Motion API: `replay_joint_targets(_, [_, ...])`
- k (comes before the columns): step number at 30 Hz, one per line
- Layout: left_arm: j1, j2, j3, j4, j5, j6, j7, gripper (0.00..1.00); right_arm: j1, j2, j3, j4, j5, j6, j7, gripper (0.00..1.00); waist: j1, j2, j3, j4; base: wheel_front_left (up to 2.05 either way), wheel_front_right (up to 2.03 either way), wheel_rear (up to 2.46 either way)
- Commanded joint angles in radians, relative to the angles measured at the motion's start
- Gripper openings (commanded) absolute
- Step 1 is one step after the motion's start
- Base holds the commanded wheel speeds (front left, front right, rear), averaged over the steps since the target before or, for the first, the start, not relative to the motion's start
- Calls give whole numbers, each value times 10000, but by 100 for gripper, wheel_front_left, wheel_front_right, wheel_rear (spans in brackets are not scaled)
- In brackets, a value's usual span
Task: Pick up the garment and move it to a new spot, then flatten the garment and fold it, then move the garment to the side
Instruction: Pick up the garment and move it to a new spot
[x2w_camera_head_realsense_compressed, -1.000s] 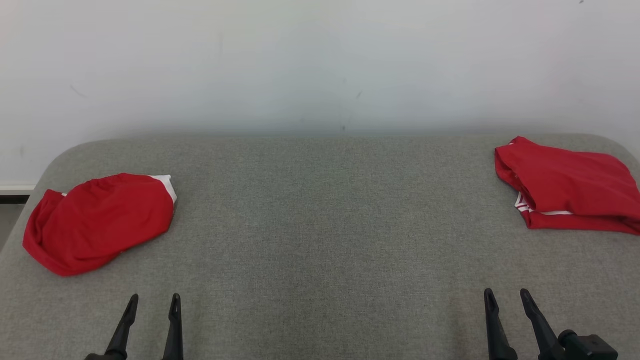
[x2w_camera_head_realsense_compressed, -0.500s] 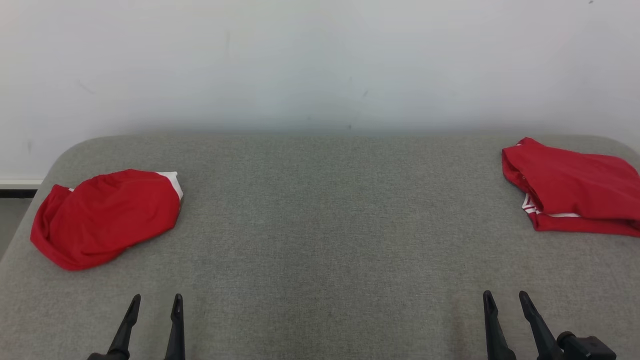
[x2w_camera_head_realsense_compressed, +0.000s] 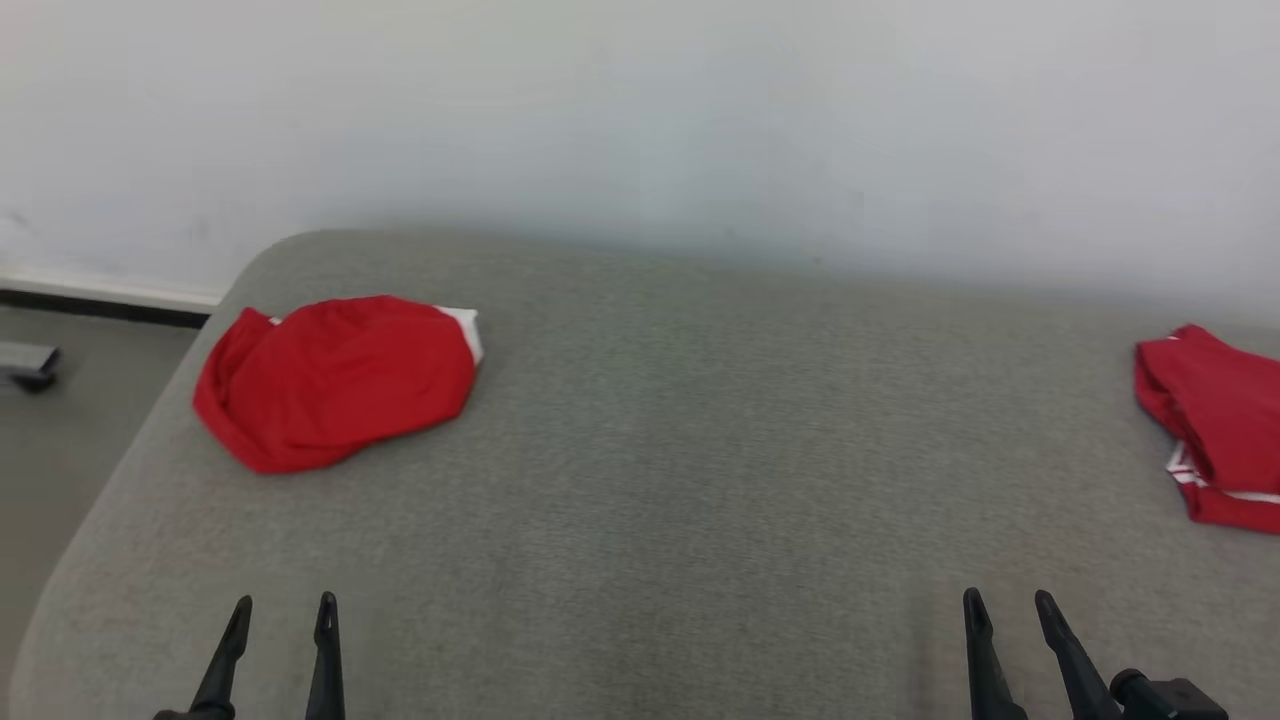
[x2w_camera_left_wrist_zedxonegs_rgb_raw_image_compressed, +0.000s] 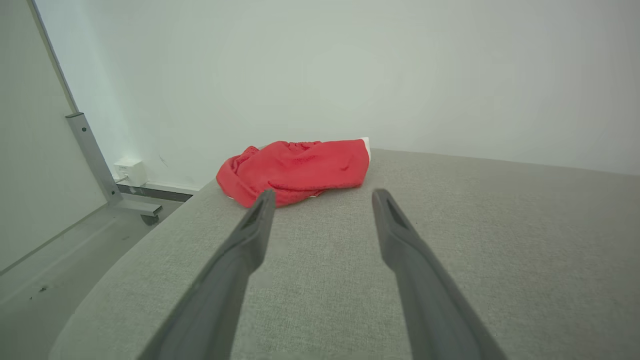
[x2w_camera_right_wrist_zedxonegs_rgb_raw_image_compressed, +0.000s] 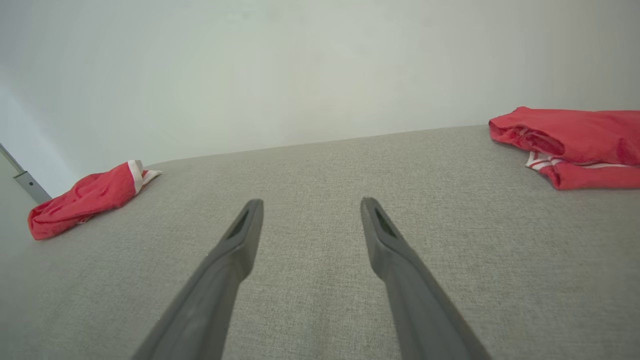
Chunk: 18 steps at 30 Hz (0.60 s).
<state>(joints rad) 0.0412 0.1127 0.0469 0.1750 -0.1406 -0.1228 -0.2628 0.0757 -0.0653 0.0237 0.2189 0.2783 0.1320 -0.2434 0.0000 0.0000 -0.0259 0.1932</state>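
A crumpled red garment (x2w_camera_head_realsense_compressed: 335, 380) with a white edge lies at the far left of the grey padded table (x2w_camera_head_realsense_compressed: 680, 450); the left wrist view has this garment (x2w_camera_left_wrist_zedxonegs_rgb_raw_image_compressed: 297, 170) straight ahead, beyond the fingertips. A second red garment (x2w_camera_head_realsense_compressed: 1215, 430) with white stripes, loosely folded, lies at the right edge, and the right wrist view has it (x2w_camera_right_wrist_zedxonegs_rgb_raw_image_compressed: 575, 137) at the upper right. My left gripper (x2w_camera_head_realsense_compressed: 283, 612) stands open near the table's front, well short of the crumpled garment. My right gripper (x2w_camera_head_realsense_compressed: 1005, 603) is open too, holding nothing.
Past the table's rounded left edge is grey floor (x2w_camera_head_realsense_compressed: 60, 450), with a wheeled metal frame leg (x2w_camera_left_wrist_zedxonegs_rgb_raw_image_compressed: 95, 160) and a wall socket (x2w_camera_left_wrist_zedxonegs_rgb_raw_image_compressed: 129, 170) by the white wall. Between the two garments stretches the bare grey cloth.
The camera has turned left: the whole picture shifted right, the left garment now nearer the middle and the right one partly cut off. Both grippers have moved a little and stay open.
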Motion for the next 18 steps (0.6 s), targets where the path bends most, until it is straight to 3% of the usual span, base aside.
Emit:
replay_joint_targets(1, [36, -20, 67, -11, 81, 44, -27, 100, 3, 37, 20, 1, -13, -29, 6, 100, 0, 0, 21, 821, 0, 0, 0])
replay_joint_targets(10, [69, -80, 365, -33, 95, 60, -27, 100, -249, 8, -30, -71, -79, -29, 73, 100, 0, 0, 267, 2172, 0, 0, 0])
replay_joint_targets(18, [168, -196, 549, -217, 114, 143, -29, 100, -335, -88, -28, -48, -145, -29, 105, 100, 0, 0, 446, 2863, 0, 0, 0])
